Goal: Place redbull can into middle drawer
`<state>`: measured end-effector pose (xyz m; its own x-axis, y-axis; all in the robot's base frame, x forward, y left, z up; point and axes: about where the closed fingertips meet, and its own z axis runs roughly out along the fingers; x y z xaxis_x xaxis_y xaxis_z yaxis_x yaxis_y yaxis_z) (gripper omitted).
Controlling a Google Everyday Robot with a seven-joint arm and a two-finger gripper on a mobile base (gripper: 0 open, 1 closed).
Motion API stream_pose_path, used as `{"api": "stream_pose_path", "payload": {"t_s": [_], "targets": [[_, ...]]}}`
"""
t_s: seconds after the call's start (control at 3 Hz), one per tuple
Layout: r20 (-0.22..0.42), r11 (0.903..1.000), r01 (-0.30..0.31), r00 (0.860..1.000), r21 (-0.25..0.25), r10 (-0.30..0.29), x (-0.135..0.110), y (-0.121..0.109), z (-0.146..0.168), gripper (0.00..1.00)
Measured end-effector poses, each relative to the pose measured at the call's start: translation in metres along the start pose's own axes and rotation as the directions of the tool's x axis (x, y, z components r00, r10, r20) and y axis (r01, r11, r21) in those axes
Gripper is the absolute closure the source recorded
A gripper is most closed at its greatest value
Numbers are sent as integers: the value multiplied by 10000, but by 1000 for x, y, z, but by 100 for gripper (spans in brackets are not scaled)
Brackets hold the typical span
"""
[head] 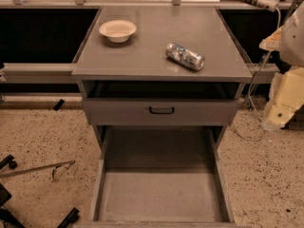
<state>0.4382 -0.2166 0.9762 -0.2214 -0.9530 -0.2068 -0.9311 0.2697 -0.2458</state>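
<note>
- The can (185, 56) lies on its side on the desk (156, 32), right of the bowl (118, 30) and apart from it.
- The middle drawer (159, 194) stands pulled out low down.
- The pincer (280, 113), probably that cream shape at the right edge, hangs beside the desk; apart or together, I cannot tell.

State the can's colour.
The can is silver with blue patches, seen in the camera view. The tool is at the right edge.

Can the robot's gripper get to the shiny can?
Probably yes: the redbull can lies uncovered on the cabinet top, apart from the bowl, and the gripper hangs beside the cabinet, nothing between them.
</note>
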Motion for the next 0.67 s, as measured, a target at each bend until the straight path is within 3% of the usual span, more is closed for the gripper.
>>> {"api": "stream_pose_path", "payload": {"t_s": [0.33, 0.67], "targets": [[1, 10000, 0, 10000, 0, 0, 0, 0, 0, 0], [471, 9998, -100, 9988, 188, 91, -22, -20, 26, 0]]}}
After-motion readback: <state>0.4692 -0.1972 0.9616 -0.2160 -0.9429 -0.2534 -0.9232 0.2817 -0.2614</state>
